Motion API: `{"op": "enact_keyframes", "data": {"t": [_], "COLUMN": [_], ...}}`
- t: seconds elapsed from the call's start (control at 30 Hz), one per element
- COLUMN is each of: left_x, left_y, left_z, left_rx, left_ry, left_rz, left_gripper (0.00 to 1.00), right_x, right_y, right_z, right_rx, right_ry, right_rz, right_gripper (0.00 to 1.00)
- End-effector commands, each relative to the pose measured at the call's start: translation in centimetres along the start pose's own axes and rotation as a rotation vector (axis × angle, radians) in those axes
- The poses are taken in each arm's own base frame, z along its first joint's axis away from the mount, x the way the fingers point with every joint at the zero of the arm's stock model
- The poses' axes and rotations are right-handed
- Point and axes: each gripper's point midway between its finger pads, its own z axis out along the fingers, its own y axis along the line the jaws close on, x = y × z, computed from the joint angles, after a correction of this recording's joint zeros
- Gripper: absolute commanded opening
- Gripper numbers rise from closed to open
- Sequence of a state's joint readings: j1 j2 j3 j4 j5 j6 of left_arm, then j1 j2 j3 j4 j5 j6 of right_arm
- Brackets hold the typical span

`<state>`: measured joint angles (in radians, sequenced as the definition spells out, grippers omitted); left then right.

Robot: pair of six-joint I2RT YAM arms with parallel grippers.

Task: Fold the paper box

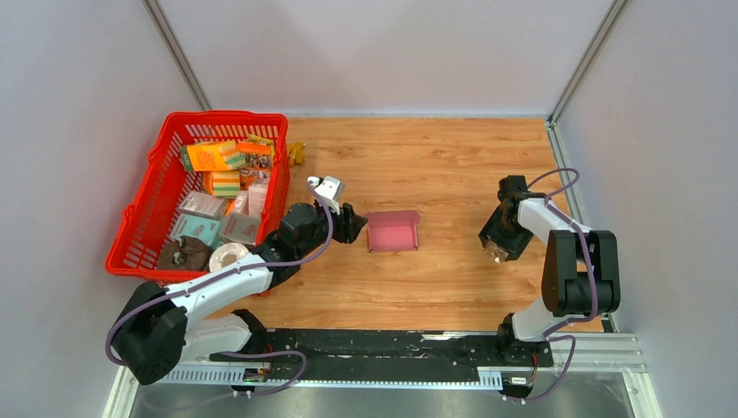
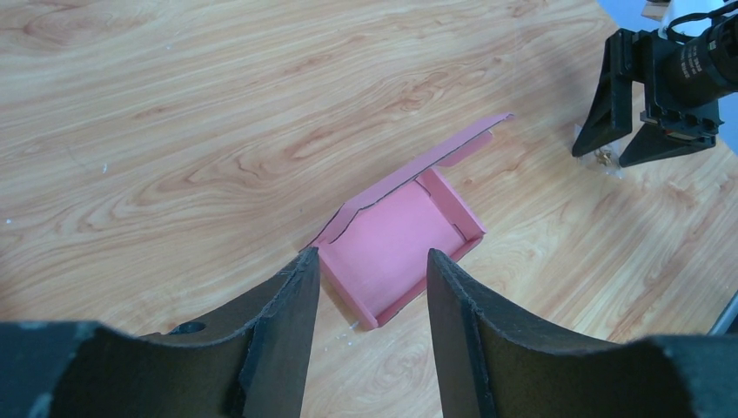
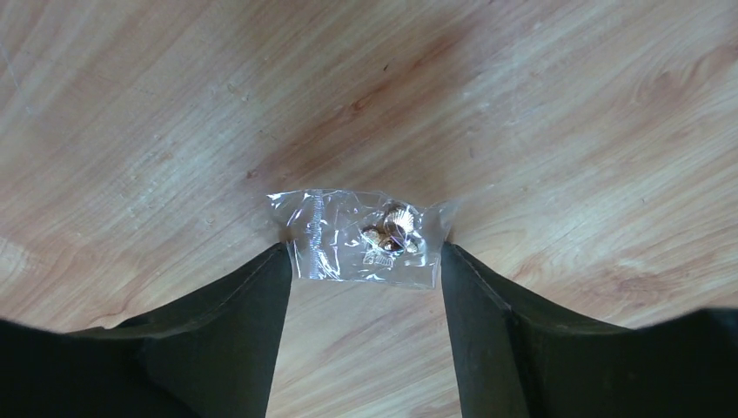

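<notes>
Top external view: the wooden table (image 1: 452,157) carries a red basket (image 1: 139,218) at left and the pink paper box (image 1: 392,232) mid-table, one flap raised. Left pincer (image 1: 355,223) released, fingers apart just beside the box. Right pincer (image 3: 364,252) straddles a small clear bag (image 3: 344,239); whether it grips, I cannot tell

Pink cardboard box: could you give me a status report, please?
Left gripper open at shallow pink cardboard box, flap raised. Right gripper open, straddling small clear plastic bag. Nothing blocks box.
</notes>
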<state>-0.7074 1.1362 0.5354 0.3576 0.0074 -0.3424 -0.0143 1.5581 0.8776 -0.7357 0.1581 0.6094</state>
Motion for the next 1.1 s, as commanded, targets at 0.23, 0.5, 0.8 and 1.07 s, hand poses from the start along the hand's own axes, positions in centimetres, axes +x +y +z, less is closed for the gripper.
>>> {"op": "enact_keyframes", "data": {"t": [0.23,0.5,0.8,1.07], "left_x": [-1.7,-1.7,-1.5,-1.6], "left_y": [-0.7,-0.6,-0.5,-0.4], "left_z": [-0.3,-0.3,-0.3,-0.4], "left_rx": [0.032,0.023,0.018,0.015], "left_ry": [-0.065,-0.066,-0.06,-0.062], "left_rz": [0.003,-0.001,0.004,0.004], "left_gripper": [0.57,0.57,0.57,0.57], "right_x": [0.3,2.3,3.1,0.6], "right_y": [1.3,2.7,3.4,3.2], "right_z": [-0.4,-3.6,-6.7,-5.1], "right_rx": [-0.093,-0.154,-0.097,-0.008], "right_ry": [-0.017,-0.066,-0.171,-0.182], "right_rz": [-0.02,-0.113,-0.242,-0.355], "right_gripper": [0.5,0.46,0.6,1.0]}}
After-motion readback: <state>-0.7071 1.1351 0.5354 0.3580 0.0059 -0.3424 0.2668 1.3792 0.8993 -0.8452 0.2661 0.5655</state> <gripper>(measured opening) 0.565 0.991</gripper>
